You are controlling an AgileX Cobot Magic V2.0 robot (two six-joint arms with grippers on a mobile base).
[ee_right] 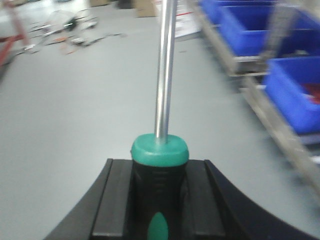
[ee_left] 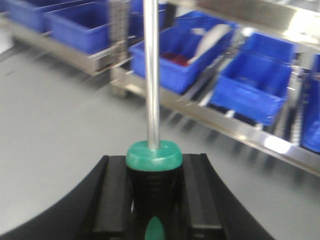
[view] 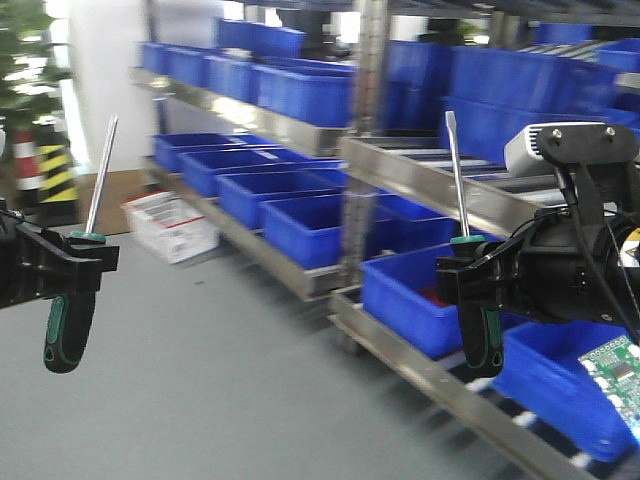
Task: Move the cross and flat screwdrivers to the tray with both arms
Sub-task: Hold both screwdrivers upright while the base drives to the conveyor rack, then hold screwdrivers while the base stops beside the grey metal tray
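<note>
Cannot read the red print on the white box [view: 172, 225] lying on the floor [view: 220, 390] beside the rack [view: 370, 150]: too blurred. Cannot make out any lettering on the green circuit board [view: 615, 375] either, which is part of the robot, at lower right.

Clenches the left end effector [view: 82, 262] around the green-and-black handle of the left screwdriver [view: 62, 335], just under the green collar. Points that shaft upward with a slight lean to the right and lets most of the handle hang below the jaws. Clenches the right end effector [view: 470, 285] in the same way on the right screwdriver [view: 487, 345], shaft close to upright. Holds both tools in mid-air, well apart and clear of the floor. Shows in each wrist view the black fingers pressed against either side of the handle, the green collar just above them.

Carries a silver-grey camera [view: 555, 148] above the right end effector. Sets the right shaft against the rack's steel shelves and rows of blue crates. Places a yellow-and-black post [view: 57, 170] and a plant [view: 25, 40] at far left, behind the left shaft. Catches blurred scraps [ee_right: 75, 27] strewn on the floor in the right wrist view.
</note>
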